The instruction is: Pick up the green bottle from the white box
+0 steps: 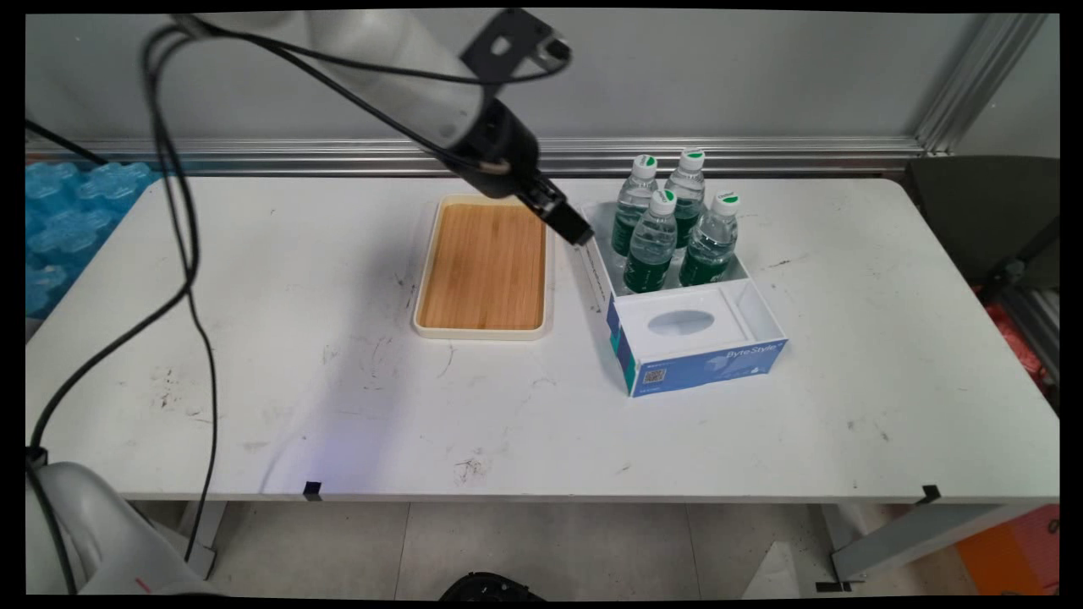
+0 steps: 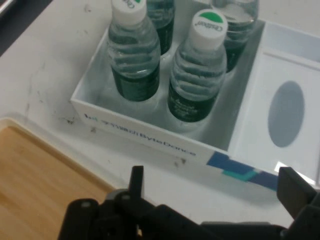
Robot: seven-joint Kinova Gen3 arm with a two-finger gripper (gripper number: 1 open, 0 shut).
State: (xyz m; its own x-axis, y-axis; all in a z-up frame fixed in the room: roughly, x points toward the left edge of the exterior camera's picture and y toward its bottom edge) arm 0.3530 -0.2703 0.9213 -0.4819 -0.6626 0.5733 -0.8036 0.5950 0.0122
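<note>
**Hand close to box wall, collision risk**

Your hand hangs released, holding nothing, at frame centre between the tray and the box. The four bottles stand packed in its far compartment. Drift right and you'd likely clip the box wall or tip a bottle.

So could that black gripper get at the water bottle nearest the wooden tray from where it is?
Probably yes. The gripper hovers open, holding nothing, between the wooden tray and the white-and-blue box. That water bottle stands upright with its cap above the box wall, though three bottles crowd close beside it.
</note>
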